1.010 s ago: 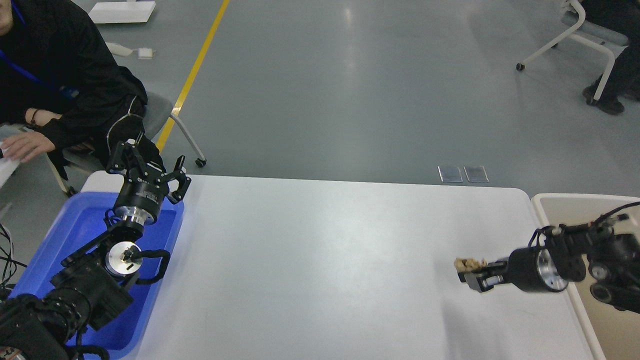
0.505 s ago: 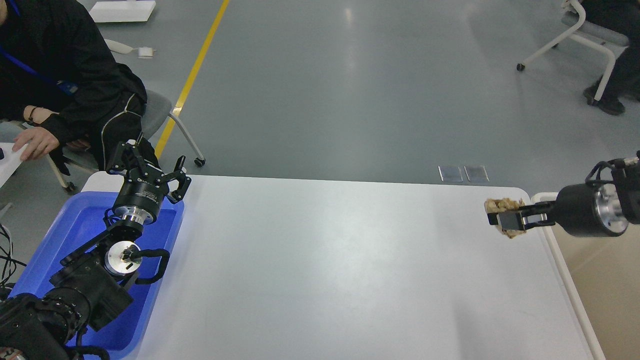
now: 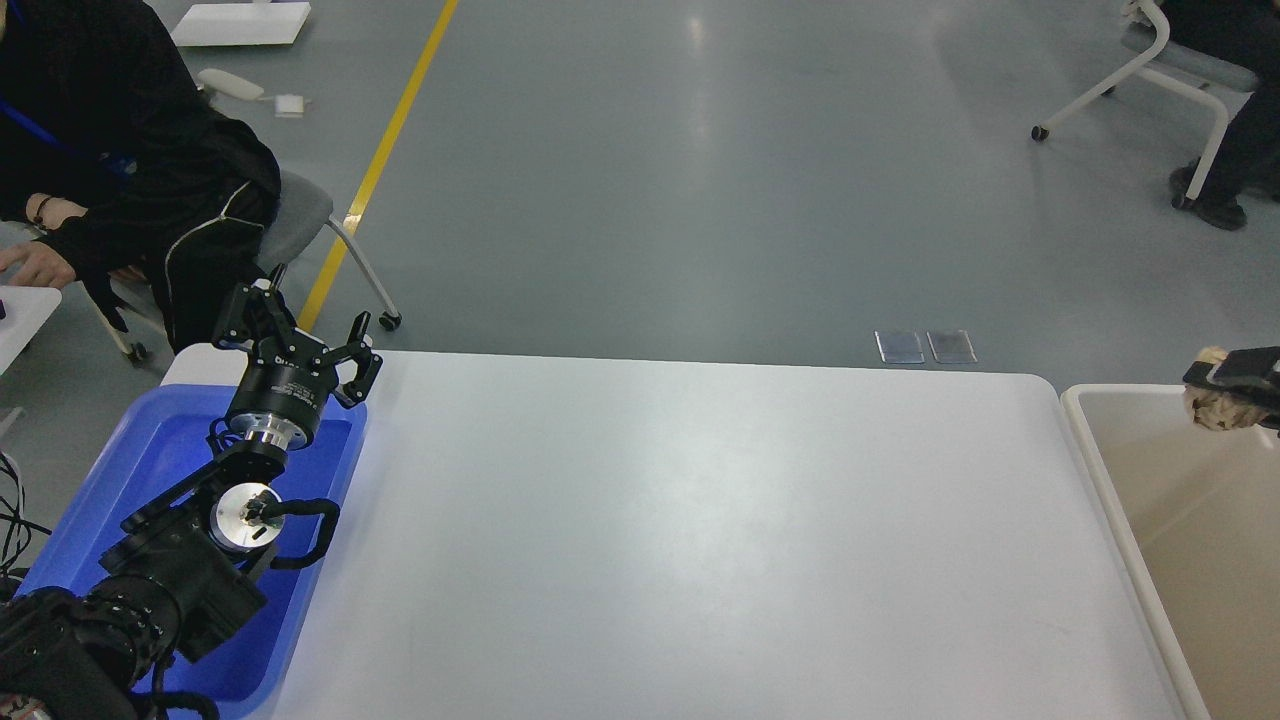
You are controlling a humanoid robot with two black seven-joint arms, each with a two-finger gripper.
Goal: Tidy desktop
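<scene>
The desktop (image 3: pixel 680 530) is a wide white tabletop with rounded corners. My left gripper (image 3: pixel 292 330) is open and empty, held over the far end of the blue tray (image 3: pixel 120 480) at the left. My right gripper (image 3: pixel 1228 388) shows only at the right edge, above the beige tub (image 3: pixel 1180 520). It is shut on a crumpled tan wad (image 3: pixel 1215 408), held in the air over the tub's far end.
A seated person in black (image 3: pixel 120 170) is at the far left beside the table, on a wheeled chair (image 3: pixel 330 240). Another chair (image 3: pixel 1150 70) stands at the far right. Grey floor with a yellow line (image 3: pixel 390 150) lies beyond the table.
My right gripper has carried the tan wad up and to the right, from above the desktop's right side to over the beige tub. The left arm has not moved. The person shifted left.
</scene>
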